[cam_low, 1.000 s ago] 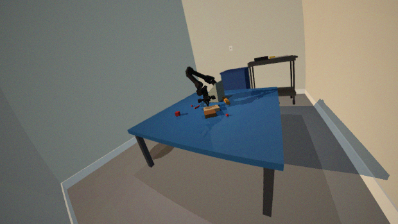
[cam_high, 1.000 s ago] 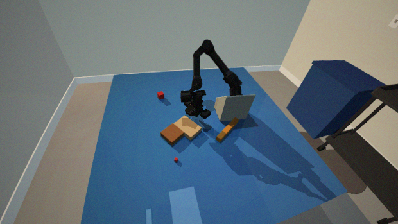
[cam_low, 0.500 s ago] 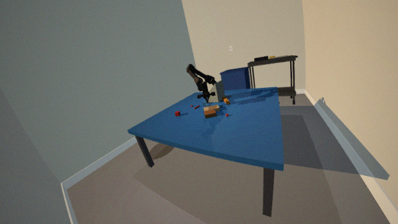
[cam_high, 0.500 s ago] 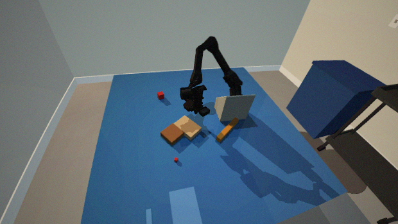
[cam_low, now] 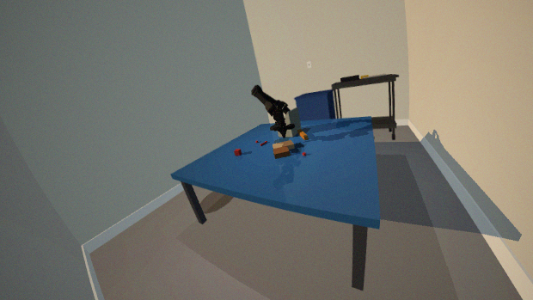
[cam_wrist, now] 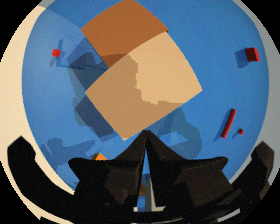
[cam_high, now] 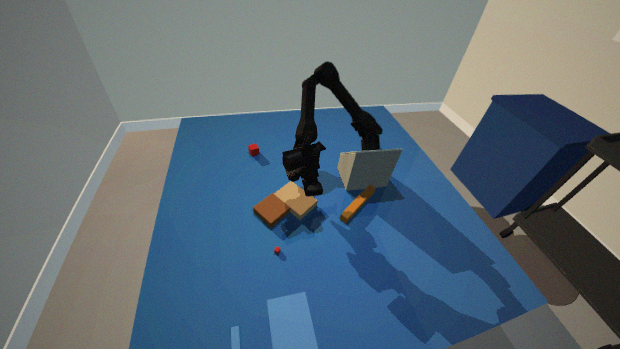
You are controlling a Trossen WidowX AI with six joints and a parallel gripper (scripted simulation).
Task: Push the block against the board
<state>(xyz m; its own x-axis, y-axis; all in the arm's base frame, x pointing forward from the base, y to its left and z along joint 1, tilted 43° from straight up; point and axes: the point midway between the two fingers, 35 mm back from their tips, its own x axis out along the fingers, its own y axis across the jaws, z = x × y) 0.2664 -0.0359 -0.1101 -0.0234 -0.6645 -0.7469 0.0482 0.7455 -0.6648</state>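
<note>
The brown square block (cam_high: 271,209) (cam_low: 281,152) (cam_wrist: 126,25) lies flat on the table. One whole side lies along a long side of the tan board (cam_high: 301,204) (cam_low: 284,144) (cam_wrist: 158,75), with no visible gap. At one end their corners look about even; at the other end the board reaches past the block. My gripper (cam_high: 313,191) (cam_low: 284,137) (cam_wrist: 146,133) is shut and empty. It points down on the board's far side from the block. Whether the tips touch the board, and their exact height, I cannot tell.
An orange bar (cam_high: 357,204) (cam_low: 303,135) lies near a pale upright box (cam_high: 372,170). A larger red cube (cam_high: 254,150) (cam_low: 237,152) (cam_wrist: 252,55) and a small one (cam_high: 277,250) (cam_low: 304,154) (cam_wrist: 56,53) lie on opposite sides of the pair. A thin red bar (cam_low: 264,143) (cam_wrist: 228,123) lies nearby.
</note>
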